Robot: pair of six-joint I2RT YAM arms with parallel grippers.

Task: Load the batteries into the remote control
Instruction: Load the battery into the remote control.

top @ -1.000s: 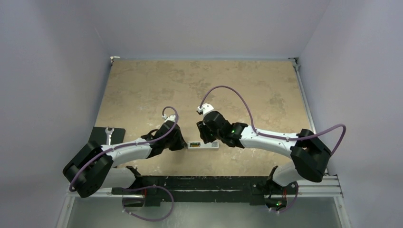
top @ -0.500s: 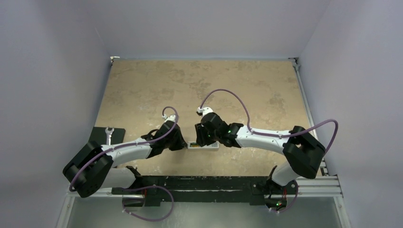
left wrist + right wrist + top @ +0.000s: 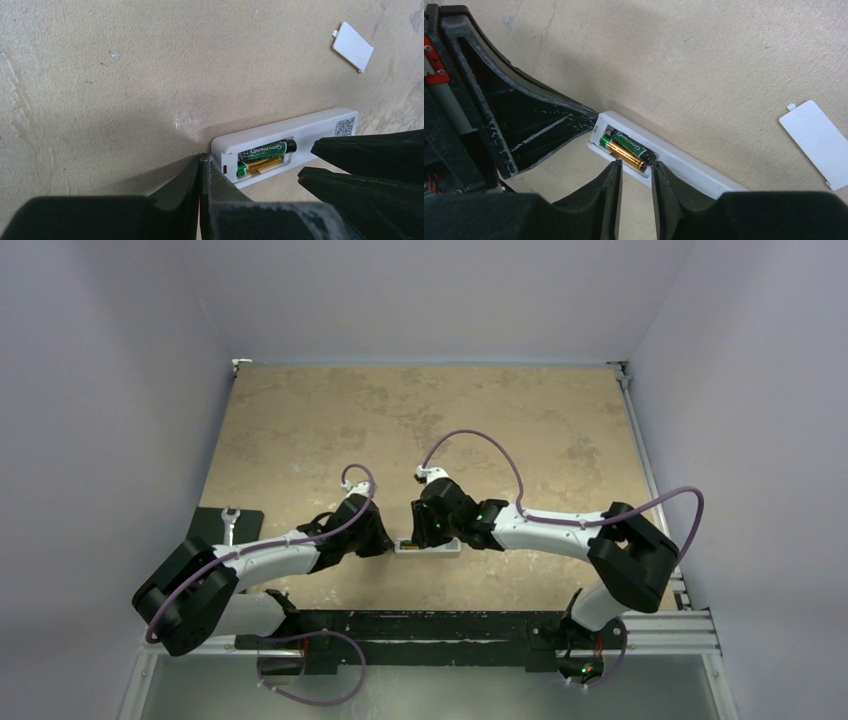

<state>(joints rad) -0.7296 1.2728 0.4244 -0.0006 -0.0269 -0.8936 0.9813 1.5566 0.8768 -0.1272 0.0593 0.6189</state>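
Remote control (image 3: 300, 131): I see it back up on the desk (image 3: 400, 420), between both pincers, compartment open.
Batteries (image 3: 629, 150): two side by side in that compartment.
Left pincer (image 3: 202, 162): fingers pressed together, holding nothing, tips touching the remote's end.
Right pincer (image 3: 635, 166): narrow gap, gripping nothing, tips at the compartment's edge.
Cover (image 3: 816, 142): loose on desk, apart from the remote.
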